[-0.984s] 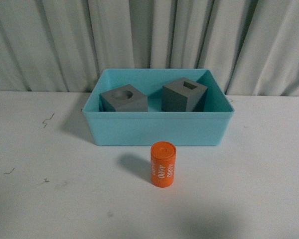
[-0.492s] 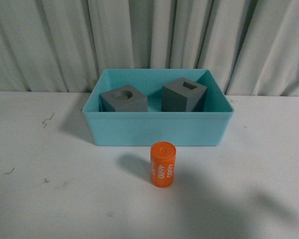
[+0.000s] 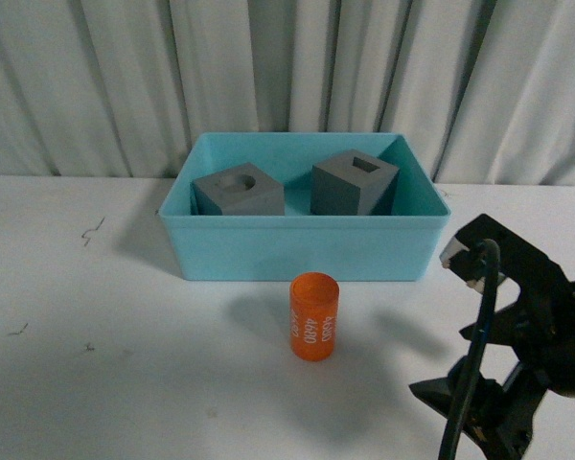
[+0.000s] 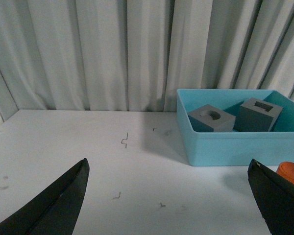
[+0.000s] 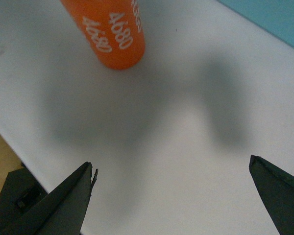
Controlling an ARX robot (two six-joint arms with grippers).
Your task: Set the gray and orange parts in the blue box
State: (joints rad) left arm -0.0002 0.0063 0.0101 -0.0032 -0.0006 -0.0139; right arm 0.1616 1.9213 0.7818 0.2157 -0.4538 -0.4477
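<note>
Your right gripper (image 3: 455,324) hangs wide apart and empty near the table's front right corner. The cylinder (image 3: 313,316) stands upright mid-table, just before the box (image 3: 302,251) by the back edge. The round-hole cube (image 3: 238,193) and square-hole cube (image 3: 355,184) sit inside. The left gripper (image 4: 167,164) gapes wide, empty.

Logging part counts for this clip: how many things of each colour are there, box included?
Blue box: 1
Gray cubes: 2, both inside the box
Orange cylinder: 1, outside the box
Total: 4
</note>
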